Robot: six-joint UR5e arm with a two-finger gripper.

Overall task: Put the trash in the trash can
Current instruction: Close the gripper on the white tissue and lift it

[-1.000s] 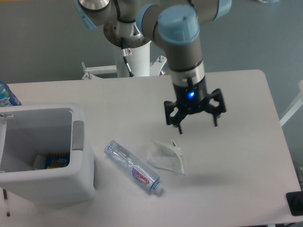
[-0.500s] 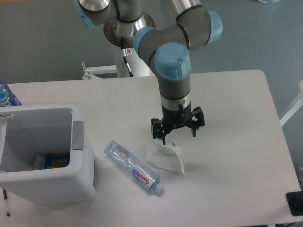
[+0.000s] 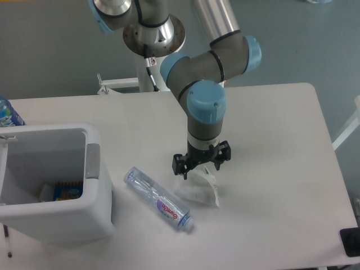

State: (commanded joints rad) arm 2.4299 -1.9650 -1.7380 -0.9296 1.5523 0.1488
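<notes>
The arm is reaching down over the middle of the table [image 3: 270, 124], and the gripper [image 3: 200, 167] is hanging over the crumpled plastic wrapper [image 3: 198, 189], its jaws standing apart; whether the fingertips are touching the plastic, I cannot tell from here. The wrapper is lying a little toward the front edge from the table's centre. Just beside it on the left, the crushed clear bottle [image 3: 159, 198] with the pink-and-white label is lying on its side, slanting from upper left down to its cap near the front edge, close to the wrapper but apparently not touching it. The white trash can [image 3: 62, 211] is sitting at the front-left corner, well apart from the wrapper, with the bottle lying between the two; its grey panel [image 3: 93, 161] is facing the bottle, and something with a blue and orange print [image 3: 68, 191] is lying inside. A blue-labelled bottle [image 3: 8, 113] is peeking in at the left edge, behind the bin.
</notes>
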